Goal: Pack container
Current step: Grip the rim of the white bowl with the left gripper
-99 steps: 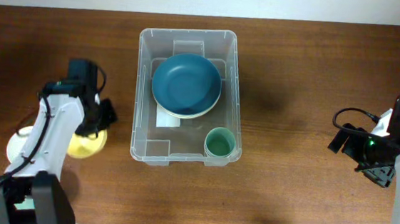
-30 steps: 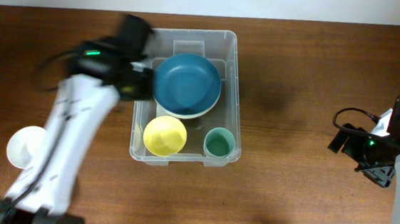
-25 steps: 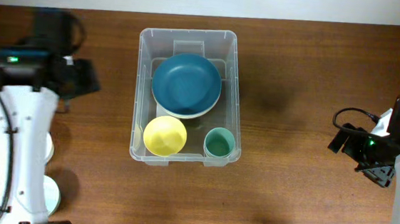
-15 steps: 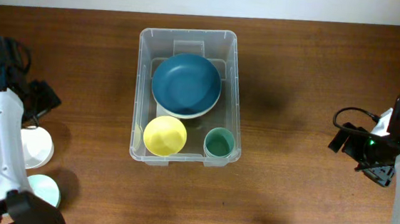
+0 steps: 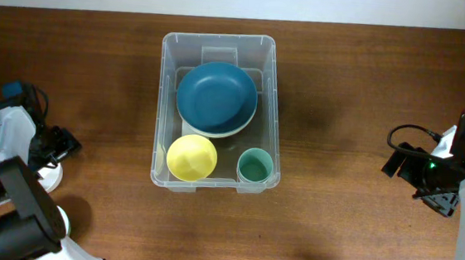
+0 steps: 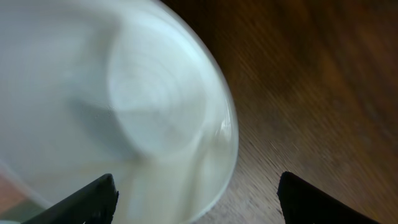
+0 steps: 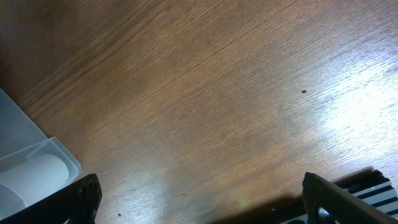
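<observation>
The container (image 5: 220, 37) sits on the wooden tabletop (image 5: 352, 90) at the centre of the overhead frame, its long side running from top to bottom. Inside it, a dark blue plate (image 5: 217, 97) rests on a pale bowl (image 5: 230, 133) in the upper half. A yellow bowl (image 5: 191, 157) lies at the lower left, and a green cup (image 5: 255, 166) stands upright at the lower right, just beside the yellow bowl.

At the far left edge of the overhead frame, well apart from the container, the left hand (image 6: 196, 183) hangs over a white bowl (image 6: 118, 112). Its fingers (image 6: 93, 199) are spread wide and released. In the left wrist view the bowl fills the upper left of the frame, and its rim reaches down between the two fingertips. Whether either fingertip touches the bowl cannot be told.

The right hand (image 7: 200, 193) is at the right side of the overhead frame, also well apart from the container. It is released too, with bare tabletop between its fingers. In the right wrist view only a corner of the container shows, at the lower left.
</observation>
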